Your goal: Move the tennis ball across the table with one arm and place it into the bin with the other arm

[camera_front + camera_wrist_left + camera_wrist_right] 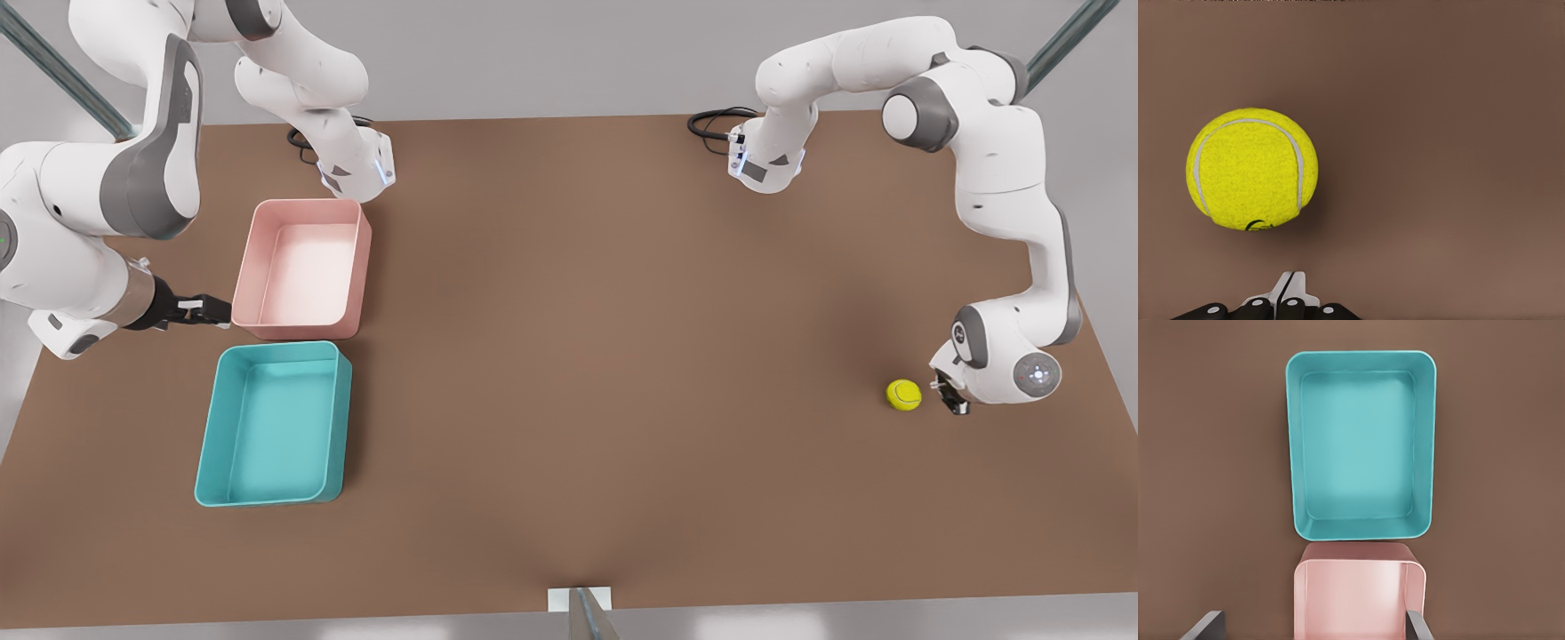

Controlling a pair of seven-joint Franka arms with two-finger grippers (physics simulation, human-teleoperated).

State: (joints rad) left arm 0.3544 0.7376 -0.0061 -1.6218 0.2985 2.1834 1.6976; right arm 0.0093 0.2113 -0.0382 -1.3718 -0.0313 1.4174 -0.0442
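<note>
Brown flat tabletop (569, 373), grey backdrop. Small yellow-green tennis ball (903, 395) resting on wood just beside left gripper (951, 397); fingers (1290, 288) pressed together, holding nothing, likely set to push rather than pinch. Right gripper (206, 310) waiting beside pink plastic tray (302, 268), fingers spread. Teal rectangular bin (274, 423) near it, empty; pink tray empty too. Ball well apart from both trays.

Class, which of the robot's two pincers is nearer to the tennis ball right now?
The left pincer: it sits shut just beside the tennis ball, apart from it. The right pincer waits open across the table, beside the pink tray and near the bin.
</note>
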